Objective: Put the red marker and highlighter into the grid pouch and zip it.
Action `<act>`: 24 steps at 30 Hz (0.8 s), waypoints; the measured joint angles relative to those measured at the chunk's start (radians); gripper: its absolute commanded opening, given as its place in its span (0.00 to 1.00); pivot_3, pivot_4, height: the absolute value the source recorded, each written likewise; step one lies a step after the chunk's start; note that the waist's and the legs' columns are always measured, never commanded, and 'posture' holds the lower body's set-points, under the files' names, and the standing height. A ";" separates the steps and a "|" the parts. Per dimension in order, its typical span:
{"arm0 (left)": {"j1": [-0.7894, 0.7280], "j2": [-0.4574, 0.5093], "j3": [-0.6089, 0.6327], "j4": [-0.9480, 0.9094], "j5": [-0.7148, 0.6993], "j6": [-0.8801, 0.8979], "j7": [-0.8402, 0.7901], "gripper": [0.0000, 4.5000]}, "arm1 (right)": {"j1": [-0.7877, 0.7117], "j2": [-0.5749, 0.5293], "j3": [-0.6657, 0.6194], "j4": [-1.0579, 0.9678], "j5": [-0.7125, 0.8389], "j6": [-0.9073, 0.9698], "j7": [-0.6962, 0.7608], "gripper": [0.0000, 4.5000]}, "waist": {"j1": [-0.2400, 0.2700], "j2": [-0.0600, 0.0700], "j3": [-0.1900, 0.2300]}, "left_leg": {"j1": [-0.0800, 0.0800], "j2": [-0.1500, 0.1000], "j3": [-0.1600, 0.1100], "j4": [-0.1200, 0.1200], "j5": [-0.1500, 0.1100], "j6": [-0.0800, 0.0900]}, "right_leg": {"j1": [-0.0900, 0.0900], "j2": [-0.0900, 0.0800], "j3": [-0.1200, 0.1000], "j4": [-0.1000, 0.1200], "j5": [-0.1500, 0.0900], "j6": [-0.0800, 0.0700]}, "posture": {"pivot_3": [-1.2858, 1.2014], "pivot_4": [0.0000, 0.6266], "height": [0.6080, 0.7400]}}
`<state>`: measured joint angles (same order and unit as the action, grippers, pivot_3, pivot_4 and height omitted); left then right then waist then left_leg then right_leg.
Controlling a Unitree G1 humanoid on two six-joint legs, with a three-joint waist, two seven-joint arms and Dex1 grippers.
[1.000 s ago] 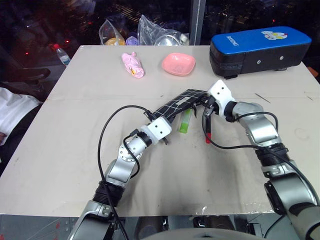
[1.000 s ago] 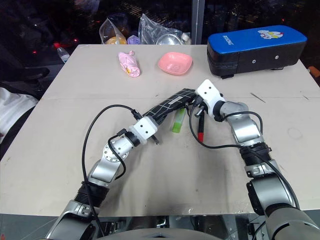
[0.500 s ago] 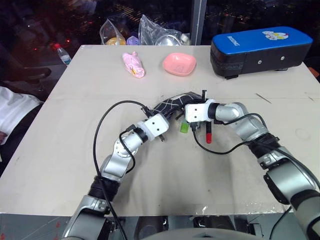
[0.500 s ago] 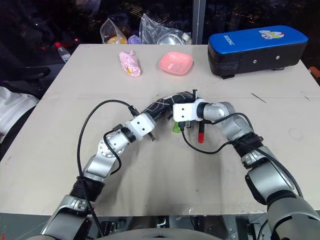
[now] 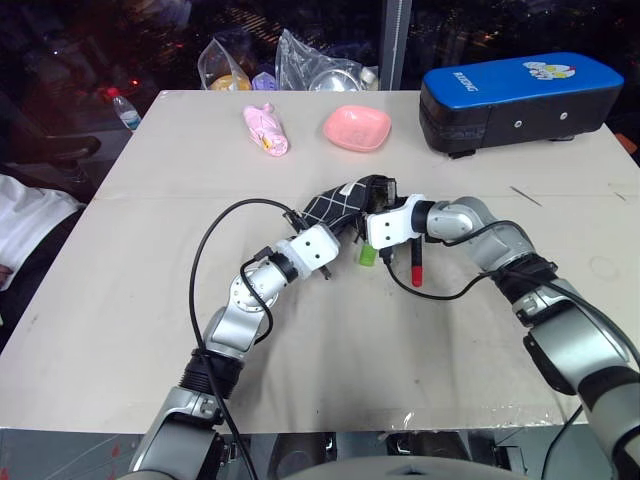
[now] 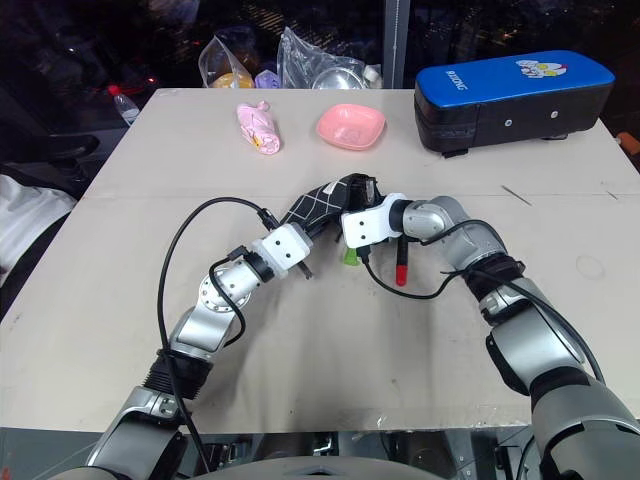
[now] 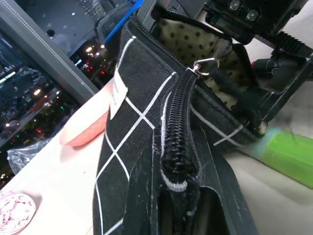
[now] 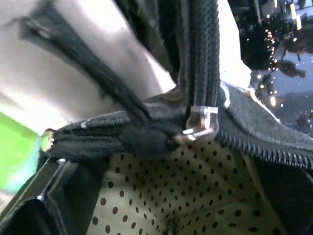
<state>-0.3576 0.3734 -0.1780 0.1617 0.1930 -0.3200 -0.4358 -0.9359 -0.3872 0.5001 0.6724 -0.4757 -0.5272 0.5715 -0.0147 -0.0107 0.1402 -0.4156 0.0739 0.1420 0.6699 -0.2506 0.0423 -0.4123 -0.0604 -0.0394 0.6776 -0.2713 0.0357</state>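
On the beige table (image 5: 120, 300), the left gripper (image 5: 338, 236) pinches the grid pouch (image 5: 342, 203). The right gripper (image 5: 380, 200) is at its mouth, fingers unreadable; red marker (image 5: 416, 264) and highlighter (image 5: 368, 256) lie beside.

left arm reaches forward and inward, elbow bent, wrist about level; left claw (image 5: 345, 222) is clamped on the end of the grid pouch (image 5: 338, 203). right arm bends inward across the middle, wrist tipped slightly down, right claw (image 5: 380, 200) at the pouch's mouth, its fingers hidden there.

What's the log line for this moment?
left gripper: shut on grid pouch | pouch: unzipped | red marker, highlighter: on table | right gripper: at pouch mouth
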 measured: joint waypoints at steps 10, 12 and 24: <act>-0.003 -0.017 0.000 0.012 0.002 -0.002 0.010 0.00 | -0.004 0.027 -0.009 0.005 0.000 0.030 -0.013 0.99 | 0.000 0.000 0.000 | 0.000 0.000 0.000 0.000 0.000 0.000 | 0.000 0.000 0.000 0.000 0.000 0.000 | 0.52 0.24 1.00; -0.003 -0.019 0.000 0.012 0.003 -0.004 0.015 0.00 | -0.004 0.032 -0.011 0.005 0.000 0.043 -0.019 0.99 | 0.000 0.000 0.000 | 0.000 0.000 0.000 0.000 0.000 0.000 | 0.000 0.000 0.000 0.000 0.000 0.000 | 0.52 0.24 1.00; 0.012 -0.013 0.035 0.012 -0.016 0.002 0.036 0.00 | 0.176 -0.039 -0.208 -0.279 0.277 0.307 0.145 0.99 | 0.003 0.000 0.000 | 0.000 0.000 -0.002 0.000 0.000 0.000 | 0.000 -0.001 0.000 0.000 0.000 0.000 | 0.52 0.24 1.00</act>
<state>-0.3452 0.3602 -0.1430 0.1740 0.1768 -0.3177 -0.3999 -0.7596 -0.4262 0.2916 0.3937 -0.1987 -0.2198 0.7168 -0.0119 -0.0106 0.1402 -0.4159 0.0743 0.1397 0.6699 -0.2505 0.0421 -0.4120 -0.0609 -0.0397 0.6776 -0.2713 0.0357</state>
